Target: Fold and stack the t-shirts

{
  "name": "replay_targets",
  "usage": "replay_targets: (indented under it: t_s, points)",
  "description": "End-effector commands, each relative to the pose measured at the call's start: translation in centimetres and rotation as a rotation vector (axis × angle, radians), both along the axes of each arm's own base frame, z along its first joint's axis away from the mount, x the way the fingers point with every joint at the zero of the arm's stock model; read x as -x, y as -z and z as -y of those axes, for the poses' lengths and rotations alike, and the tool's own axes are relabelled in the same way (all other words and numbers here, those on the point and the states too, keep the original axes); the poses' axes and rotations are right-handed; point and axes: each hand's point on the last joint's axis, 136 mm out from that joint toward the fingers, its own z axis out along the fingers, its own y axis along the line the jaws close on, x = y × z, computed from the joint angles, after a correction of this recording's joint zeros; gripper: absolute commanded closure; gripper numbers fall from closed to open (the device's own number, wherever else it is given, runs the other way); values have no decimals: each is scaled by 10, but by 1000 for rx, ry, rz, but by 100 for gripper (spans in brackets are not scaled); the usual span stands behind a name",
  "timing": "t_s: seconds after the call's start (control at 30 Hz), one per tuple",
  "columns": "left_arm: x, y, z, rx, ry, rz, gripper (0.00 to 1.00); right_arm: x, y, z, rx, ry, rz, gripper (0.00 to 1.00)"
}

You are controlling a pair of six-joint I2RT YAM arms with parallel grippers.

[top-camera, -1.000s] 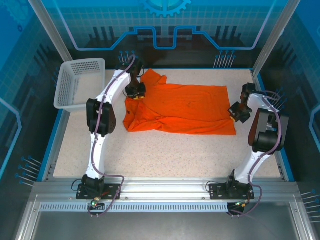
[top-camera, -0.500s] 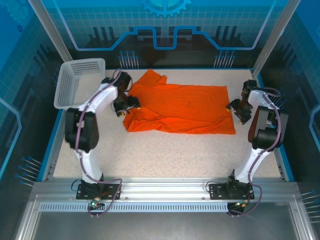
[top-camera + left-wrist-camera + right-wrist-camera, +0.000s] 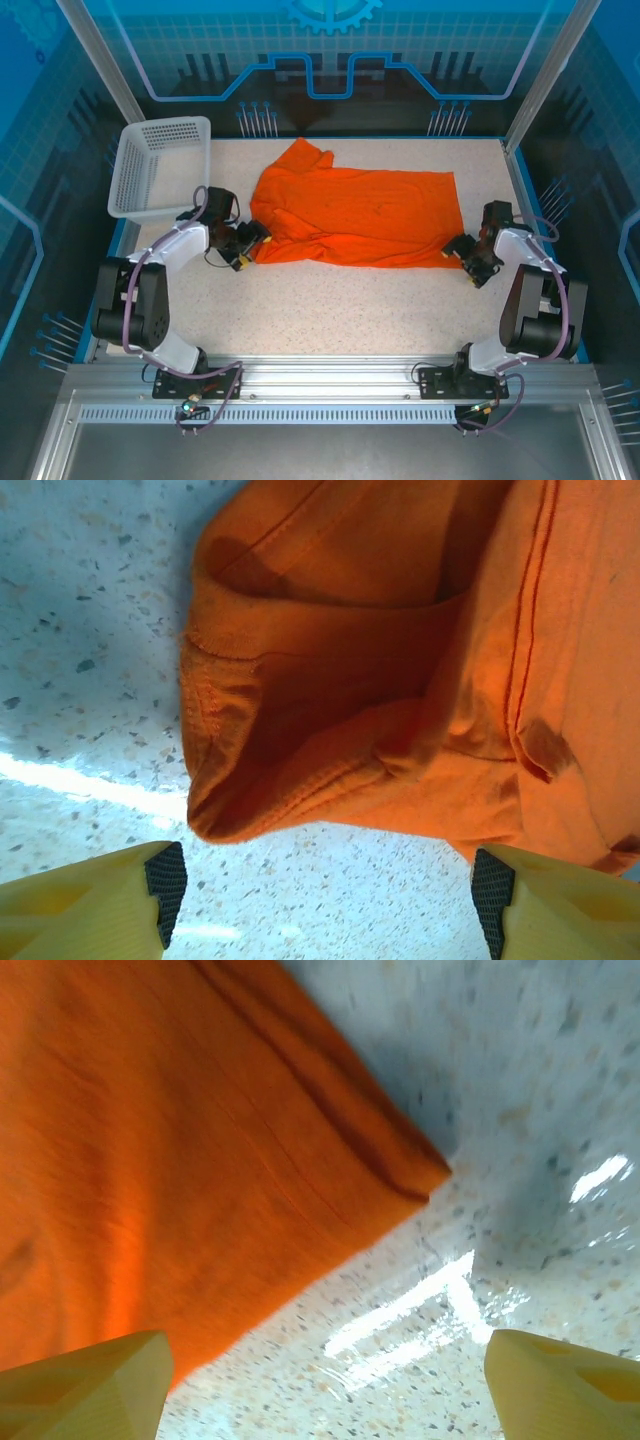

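jaws of both arms stand wide open, gripping nothing. orange t-shirt (image 3: pixel 360 215) lies spread out, rumpled at its left end, across the middle of the top view on the speckled bench (image 3: pixel 330 310). left jaws sit just off its lower left corner, right jaws just off its lower right corner. white basket (image 3: pixel 160 165) stands at upper left, apart from the shirt.

T-shirt (image 3: pixel 150 1140) blurred, cropped at frame edges (right wrist).
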Motion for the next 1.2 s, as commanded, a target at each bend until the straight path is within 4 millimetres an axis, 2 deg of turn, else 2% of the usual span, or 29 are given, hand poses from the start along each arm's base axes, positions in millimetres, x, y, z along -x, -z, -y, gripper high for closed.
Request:
replay_targets:
  t_s: [0.0,0.2,0.43,0.57,0.73,0.83,0.97,1.17]
  points:
    - [-12,-3,11,80,-47,57,23,-7,-4,-10,-27,-44,64,19]
    - [-9,15,12,80,-78,38,27,-7,3,-17,-58,-44,55,27]
    - [-1,22,9,18,-73,23,35,1,17,-11,-26,-18,-12,36]
    - [7,12,-1,-77,-46,37,24,2,17,-11,-28,-23,-14,38]
    - [17,3,-9,-180,6,62,22,3,15,-9,-13,-25,-12,34]
    - [17,9,-3,-196,41,61,26,2,13,-8,-6,-24,-2,33]
    - [12,20,5,-195,57,59,37,4,16,-6,2,-23,-15,33]
    - [8,33,-2,-240,40,43,46,5,20,-3,14,-18,-33,35]
